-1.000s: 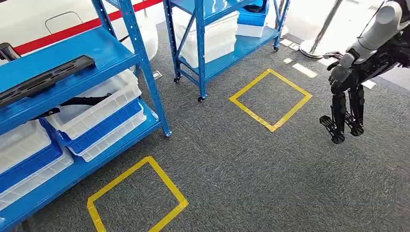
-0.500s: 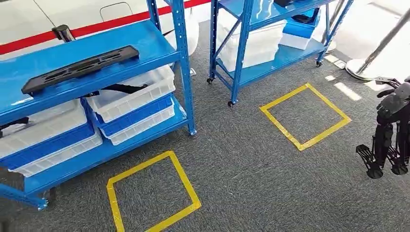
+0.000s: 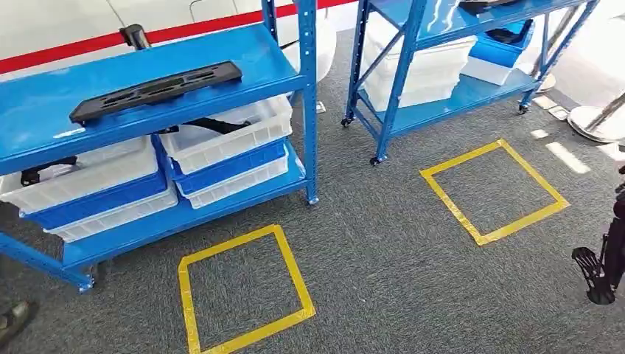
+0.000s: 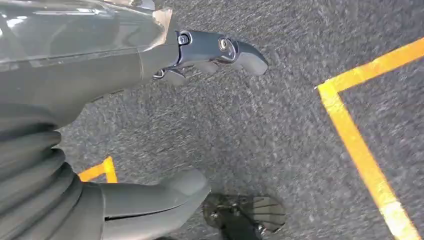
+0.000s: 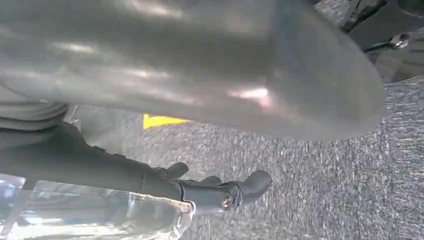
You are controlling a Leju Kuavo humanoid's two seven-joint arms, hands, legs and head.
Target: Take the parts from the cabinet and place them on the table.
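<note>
A long flat black part [image 3: 156,90] lies on the top shelf of the near blue cabinet [image 3: 243,55]. Below it, another black part [image 3: 214,125] sits in a white bin [image 3: 228,136], and a third [image 3: 37,171] pokes over the rim of the bin to its left. In the left wrist view my left hand [image 4: 100,75] hangs over the grey carpet, thumb [image 4: 165,197] and fingers [image 4: 215,47] apart, holding nothing. In the right wrist view my right hand [image 5: 150,182] also hangs low, its fingers [image 5: 230,195] stretched out and holding nothing.
A second blue cabinet [image 3: 442,110] with white and blue bins stands further back on the right. Two yellow tape squares [image 3: 243,291] [image 3: 494,192] mark the grey carpet before the cabinets. A dark jointed frame with a ribbed foot [image 3: 597,273] stands at the right edge.
The whole head picture has shifted: the camera has turned, bringing the near cabinet further into the picture and pushing the dark frame toward the right edge. The parts themselves have not moved.
</note>
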